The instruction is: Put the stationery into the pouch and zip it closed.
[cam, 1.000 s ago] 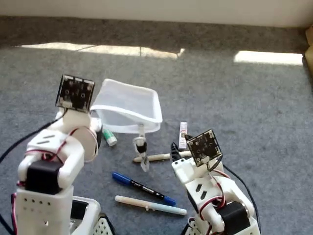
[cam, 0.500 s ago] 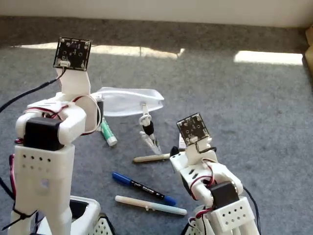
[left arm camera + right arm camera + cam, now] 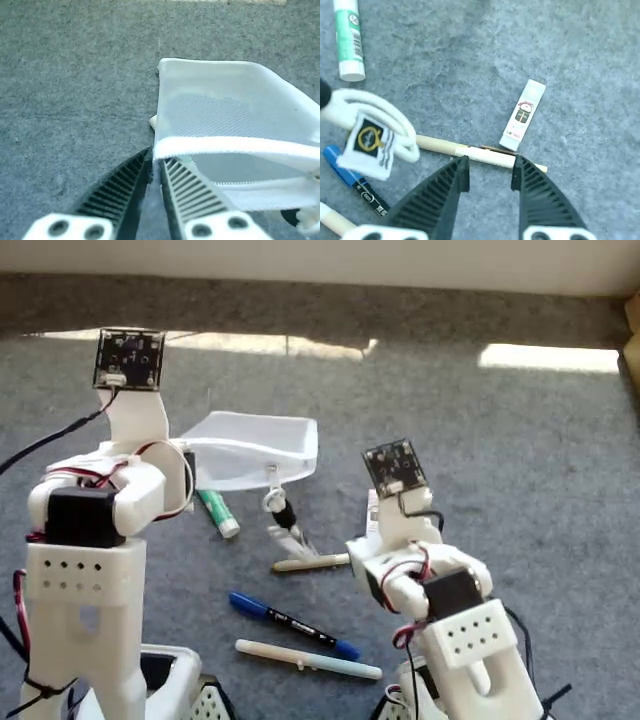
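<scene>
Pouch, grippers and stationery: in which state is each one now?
mesh pouch: mouth open, unzipped, held up by its rim.
left gripper: shut on the pouch's rim.
right gripper: open, over the beige pen.
glue stick: lying on the carpet, outside the pouch.
blue marker: lying on the carpet, outside the pouch.

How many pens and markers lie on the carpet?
3: a beige pen at the right end effector, a blue marker nearer the arm bases, a white pen nearest them. Others may be hidden.

one pouch [image 3: 255, 450], three pens [image 3: 311, 562] [image 3: 292, 624] [image 3: 308, 659], one gluestick [image 3: 216, 512], one eraser [image 3: 522, 115]
</scene>
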